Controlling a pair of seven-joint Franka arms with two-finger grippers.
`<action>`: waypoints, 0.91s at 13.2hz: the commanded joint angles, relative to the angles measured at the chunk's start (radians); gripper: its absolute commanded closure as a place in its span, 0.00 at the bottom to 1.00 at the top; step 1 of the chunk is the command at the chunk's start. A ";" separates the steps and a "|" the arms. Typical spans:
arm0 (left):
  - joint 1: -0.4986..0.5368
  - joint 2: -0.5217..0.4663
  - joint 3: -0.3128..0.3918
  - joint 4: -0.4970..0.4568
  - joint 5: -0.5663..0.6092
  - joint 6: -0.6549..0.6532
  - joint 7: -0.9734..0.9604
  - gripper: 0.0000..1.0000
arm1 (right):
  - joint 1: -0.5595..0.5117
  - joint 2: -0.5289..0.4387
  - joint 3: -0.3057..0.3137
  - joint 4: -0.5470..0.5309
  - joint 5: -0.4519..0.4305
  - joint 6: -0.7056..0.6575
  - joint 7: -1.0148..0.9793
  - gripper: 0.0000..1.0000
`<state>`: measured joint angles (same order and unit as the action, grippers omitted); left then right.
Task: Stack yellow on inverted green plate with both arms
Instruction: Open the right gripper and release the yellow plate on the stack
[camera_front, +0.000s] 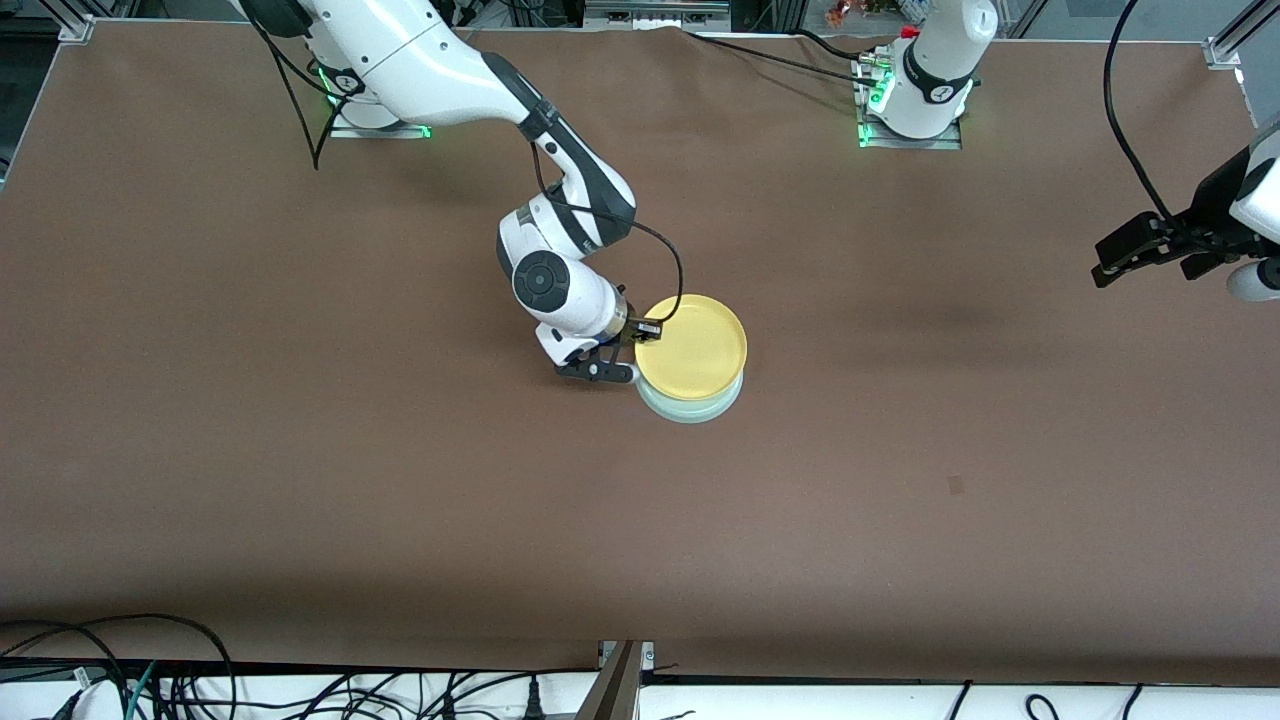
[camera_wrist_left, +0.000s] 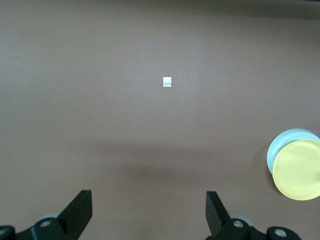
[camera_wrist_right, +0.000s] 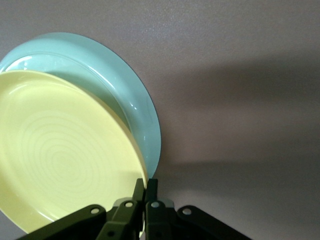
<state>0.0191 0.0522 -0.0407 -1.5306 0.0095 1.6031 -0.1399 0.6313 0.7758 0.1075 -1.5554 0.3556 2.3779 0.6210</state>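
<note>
The yellow plate (camera_front: 695, 346) lies over the pale green plate (camera_front: 700, 405) near the middle of the table; only the green plate's rim shows beneath it. My right gripper (camera_front: 640, 352) is shut on the yellow plate's rim at the side toward the right arm's end. In the right wrist view my fingers (camera_wrist_right: 146, 187) pinch the rim of the yellow plate (camera_wrist_right: 60, 160), with the green plate (camera_wrist_right: 110, 80) under it. My left gripper (camera_front: 1120, 262) is open and empty, up over the left arm's end of the table. Both plates, yellow (camera_wrist_left: 298, 170) and green (camera_wrist_left: 285, 142), show in the left wrist view.
A small white tag (camera_wrist_left: 167, 82) lies on the bare brown table (camera_front: 300, 450). Cables run along the table edge nearest the front camera (camera_front: 150, 680). The left arm's base (camera_front: 915, 90) stands at the table's top edge.
</note>
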 joint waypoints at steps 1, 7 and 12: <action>0.002 0.021 -0.005 0.040 -0.014 -0.025 0.013 0.00 | 0.021 0.030 -0.005 0.021 -0.012 0.021 0.019 0.65; 0.005 0.023 -0.005 0.040 -0.014 -0.022 0.011 0.00 | -0.025 -0.006 -0.015 0.086 -0.050 -0.017 -0.013 0.00; 0.004 0.023 -0.005 0.040 -0.014 -0.025 0.009 0.00 | -0.183 -0.013 -0.017 0.308 -0.078 -0.457 -0.269 0.00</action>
<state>0.0192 0.0606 -0.0435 -1.5254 0.0095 1.6029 -0.1399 0.5105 0.7625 0.0780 -1.3475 0.2952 2.0734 0.4194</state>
